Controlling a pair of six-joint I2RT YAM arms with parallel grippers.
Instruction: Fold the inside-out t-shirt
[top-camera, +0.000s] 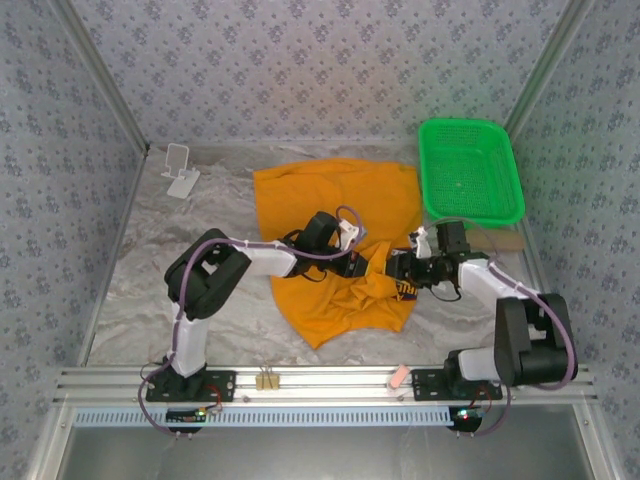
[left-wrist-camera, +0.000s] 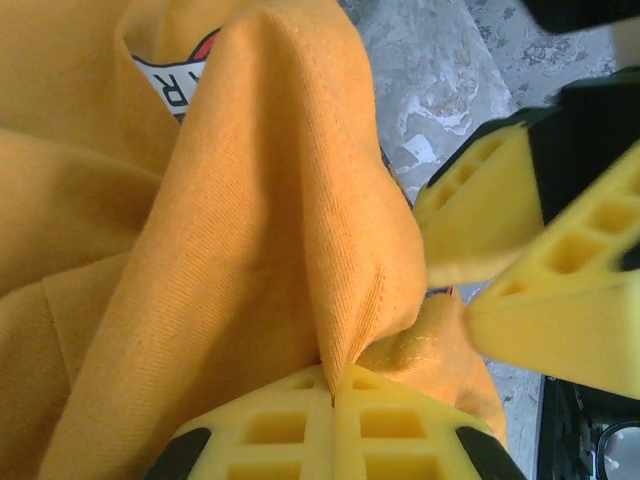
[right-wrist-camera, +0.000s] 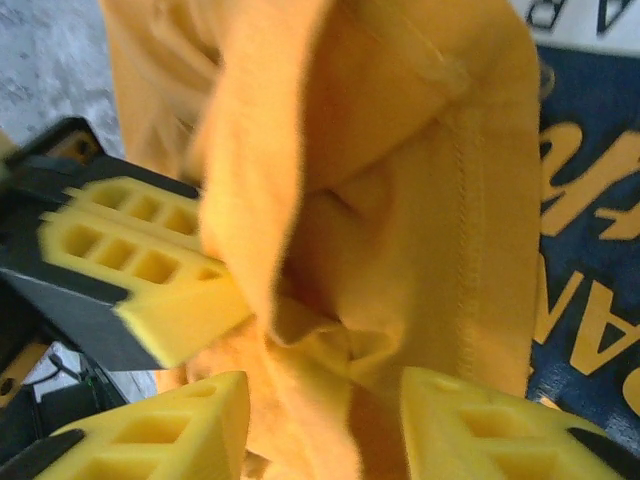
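Left gripper (left-wrist-camera: 333, 392) jaws pressed tight together on a raised ridge of the t-shirt (top-camera: 330, 200); right gripper (right-wrist-camera: 325, 405) jaws part-open, cloth hanging btwn them, not clamped. Shirt lies crumpled mid-table, both grippers meeting at its near-right part, dark print peeking there. Step looks like regrasping/turning it right-side-out, no fold made yet; next move prob needs right jaws closing on that ridge. Count: 1 shirt, 2 grippers, 1 green basket (top-camera: 465, 170), 1 white stand (top-camera: 180, 170)

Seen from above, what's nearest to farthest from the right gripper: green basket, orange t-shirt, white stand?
1. t-shirt, mid-table, touching the right gripper.
2. green basket, back right.
3. white stand, back left corner.
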